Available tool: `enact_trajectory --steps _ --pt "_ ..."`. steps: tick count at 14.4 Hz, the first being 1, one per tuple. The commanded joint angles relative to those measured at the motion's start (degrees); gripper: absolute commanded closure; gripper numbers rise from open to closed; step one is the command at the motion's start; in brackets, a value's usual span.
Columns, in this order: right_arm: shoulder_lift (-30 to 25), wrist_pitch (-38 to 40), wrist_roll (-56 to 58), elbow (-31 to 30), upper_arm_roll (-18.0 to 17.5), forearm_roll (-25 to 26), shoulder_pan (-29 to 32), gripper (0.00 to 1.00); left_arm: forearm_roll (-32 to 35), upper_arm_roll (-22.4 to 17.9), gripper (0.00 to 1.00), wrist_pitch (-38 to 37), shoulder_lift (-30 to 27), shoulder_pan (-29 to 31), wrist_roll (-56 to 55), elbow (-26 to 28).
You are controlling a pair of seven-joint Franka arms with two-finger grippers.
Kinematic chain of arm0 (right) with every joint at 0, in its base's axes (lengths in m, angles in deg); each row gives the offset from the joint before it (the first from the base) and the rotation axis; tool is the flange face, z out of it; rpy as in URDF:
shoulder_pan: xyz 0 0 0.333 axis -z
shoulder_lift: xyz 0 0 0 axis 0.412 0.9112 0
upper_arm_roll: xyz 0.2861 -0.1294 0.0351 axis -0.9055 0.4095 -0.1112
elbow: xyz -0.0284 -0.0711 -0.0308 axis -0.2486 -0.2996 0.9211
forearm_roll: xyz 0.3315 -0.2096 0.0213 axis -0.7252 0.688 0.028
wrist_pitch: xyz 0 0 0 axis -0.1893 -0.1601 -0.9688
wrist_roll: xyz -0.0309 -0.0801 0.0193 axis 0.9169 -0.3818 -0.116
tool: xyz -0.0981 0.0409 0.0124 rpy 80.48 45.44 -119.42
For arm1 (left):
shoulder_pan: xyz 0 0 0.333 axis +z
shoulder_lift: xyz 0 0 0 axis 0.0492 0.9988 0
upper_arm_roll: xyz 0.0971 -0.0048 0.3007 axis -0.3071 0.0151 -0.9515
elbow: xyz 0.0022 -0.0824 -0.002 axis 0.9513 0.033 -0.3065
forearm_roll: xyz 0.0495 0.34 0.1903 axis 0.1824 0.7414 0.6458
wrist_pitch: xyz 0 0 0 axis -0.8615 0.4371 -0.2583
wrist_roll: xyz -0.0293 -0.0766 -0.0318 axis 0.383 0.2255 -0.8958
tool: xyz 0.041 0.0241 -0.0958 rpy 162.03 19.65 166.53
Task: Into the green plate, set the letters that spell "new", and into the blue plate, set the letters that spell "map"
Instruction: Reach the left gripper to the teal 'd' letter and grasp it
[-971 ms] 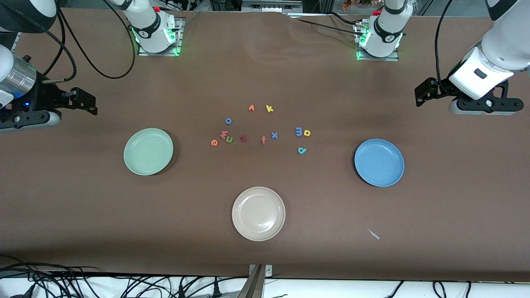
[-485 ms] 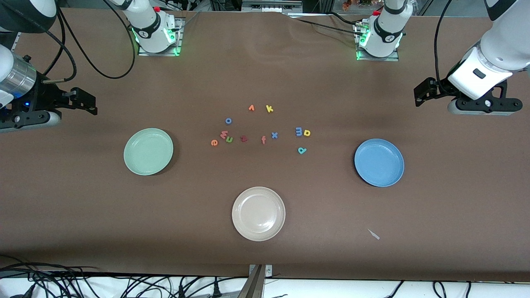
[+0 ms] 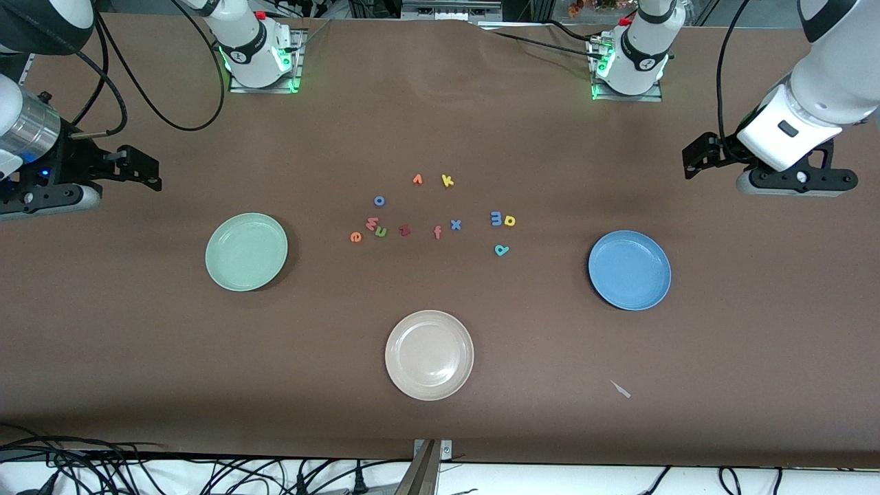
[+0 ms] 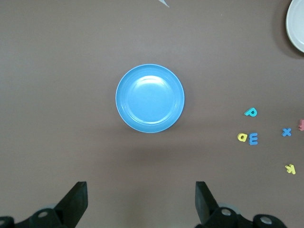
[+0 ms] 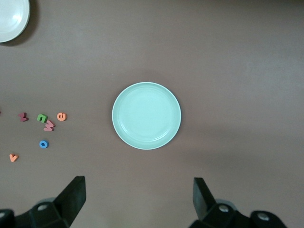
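The green plate (image 3: 246,251) (image 5: 147,115) lies toward the right arm's end, the blue plate (image 3: 629,269) (image 4: 150,98) toward the left arm's end; nothing lies on either. Between them sit the orange e (image 3: 355,237) (image 5: 61,116), pink w (image 3: 372,223) (image 5: 49,126) and green n (image 3: 380,232) (image 5: 42,117). Closer to the blue plate sit the blue-violet m (image 3: 496,218) (image 4: 253,138), yellow a (image 3: 509,221) (image 4: 242,137) and teal p (image 3: 501,250) (image 4: 251,112). My left gripper (image 3: 790,180) (image 4: 141,202) hangs open over bare table beside the blue plate. Beside the green plate hangs my right gripper (image 3: 41,199) (image 5: 139,199), open and holding nothing.
A cream-white plate (image 3: 429,355) lies nearest the front camera. Other letters share the middle: dark red z (image 3: 405,230), salmon f (image 3: 437,233), blue x (image 3: 455,224), blue o (image 3: 379,201), orange v (image 3: 417,179), yellow k (image 3: 447,181). A pale scrap (image 3: 621,390) lies near the front edge.
My left arm has shifted a little toward the middle of the table. The right arm, plates and letters have not moved.
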Motion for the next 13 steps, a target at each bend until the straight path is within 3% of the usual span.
enact_trajectory --steps 1,6,13 --pt "-0.6 0.8 -0.6 0.1 -0.1 0.1 -0.2 0.0 -1.1 -0.1 0.0 -1.1 3.2 -0.7 1.1 -0.9" --pt "-0.7 1.1 -0.8 0.2 -1.4 0.7 -2.2 0.0 -3.2 0.6 0.0 -3.2 9.8 -4.8 0.7 -0.9" --pt "-0.7 1.1 -0.8 0.2 -1.2 0.6 -1.7 0.0 -3.0 0.7 0.0 5.1 23.6 -13.2 -2.1 -3.5"
